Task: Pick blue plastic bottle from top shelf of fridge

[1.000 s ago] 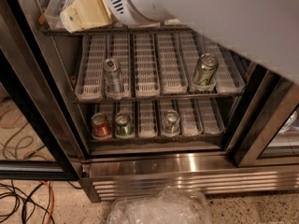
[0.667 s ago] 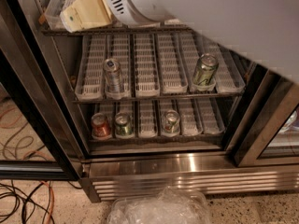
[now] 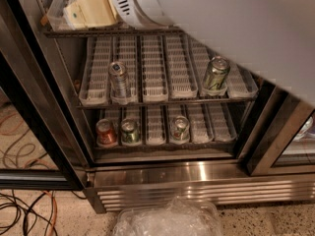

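The fridge [image 3: 197, 176] stands open in front of me, seen from above. Part of my gripper [image 3: 93, 9] shows at the top left as a wide pale yellow piece with a small dark square mark, by the top shelf [image 3: 98, 32]. My thick white arm [image 3: 221, 23] crosses the upper right, and its vented wrist end joins that pale piece. The rest of my gripper is hidden beyond that wrist end, so its fingers do not show. The blue plastic bottle is out of view.
The middle rack holds a silver can [image 3: 118, 77] and a green can [image 3: 215, 73]. The lower rack holds a red can [image 3: 105, 131], a green can [image 3: 130, 131] and a silver can [image 3: 179, 127]. A crumpled clear plastic bag [image 3: 167, 218] and cables [image 3: 24, 205] lie on the floor.
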Available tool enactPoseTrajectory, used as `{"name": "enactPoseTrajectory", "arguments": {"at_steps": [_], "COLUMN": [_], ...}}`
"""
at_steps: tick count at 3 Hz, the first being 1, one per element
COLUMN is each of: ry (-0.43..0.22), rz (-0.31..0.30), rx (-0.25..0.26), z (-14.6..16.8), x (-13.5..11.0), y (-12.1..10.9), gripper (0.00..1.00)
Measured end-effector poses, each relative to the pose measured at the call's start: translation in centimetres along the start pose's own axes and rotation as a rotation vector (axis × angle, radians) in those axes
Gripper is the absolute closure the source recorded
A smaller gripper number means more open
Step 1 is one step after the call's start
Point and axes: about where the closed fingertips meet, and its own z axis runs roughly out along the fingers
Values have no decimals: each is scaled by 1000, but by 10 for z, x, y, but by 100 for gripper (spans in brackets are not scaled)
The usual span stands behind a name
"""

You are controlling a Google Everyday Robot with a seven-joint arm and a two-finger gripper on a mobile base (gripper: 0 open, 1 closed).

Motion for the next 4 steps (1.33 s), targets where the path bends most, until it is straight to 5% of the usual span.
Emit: {"name": "enactPoseTrajectory", "arguments": {"at_steps": [2,4], "ry": [-147,-202], "rz": [82,170], "rx": [90,200], "z": [9,0], "x": [18,-6], "y": [-21,-35], "gripper": [0,0]}}
